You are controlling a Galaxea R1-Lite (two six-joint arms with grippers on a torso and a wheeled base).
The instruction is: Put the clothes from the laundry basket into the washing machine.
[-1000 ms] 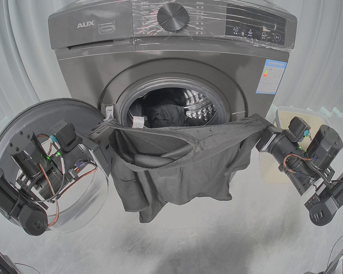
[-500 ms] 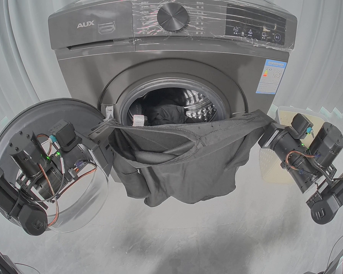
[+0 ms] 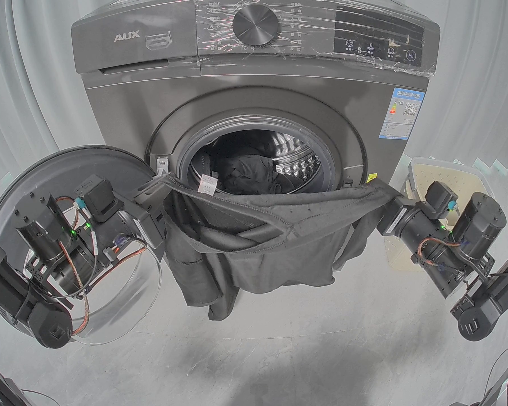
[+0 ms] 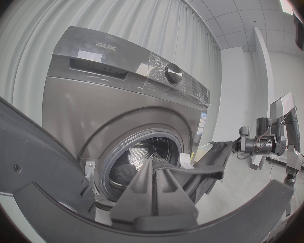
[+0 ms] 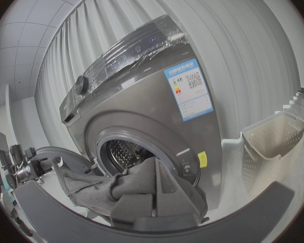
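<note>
The step in hand is loading. A dark grey garment (image 3: pixel 265 238) is held spread between both arms right in front of the washing machine (image 3: pixel 152 102). Its top edge is stretched across the 6 o'clock rim of the round opening (image 3: pixel 259 159), and the rest sags in folds below, outside the drum. The left gripper (image 3: pixel 158 192) is clamped on one corner at 8 o'clock of the opening, near a white label (image 3: pixel 207 184), and the right gripper (image 3: pixel 387 195) is clamped on the opposite corner at 4 o'clock. In each wrist view the fingers (image 4: pixel 142 186) meet with fabric pinched between them. The cloth looks soft, limp and wrinkled, with a stitched hem along the taut edge. Dark clothes (image 3: pixel 245 173) already lie inside the drum. The door (image 3: pixel 56 176) stands wide open at 9 o'clock, and the pale laundry basket (image 3: pixel 463 176) sits on the floor at 3 o'clock. Next, I judge, the right gripper must let go and its arm pull away, while the left arm keeps hold and lifts the garment up to the opening. The loose tail could snag on the lip.
</note>
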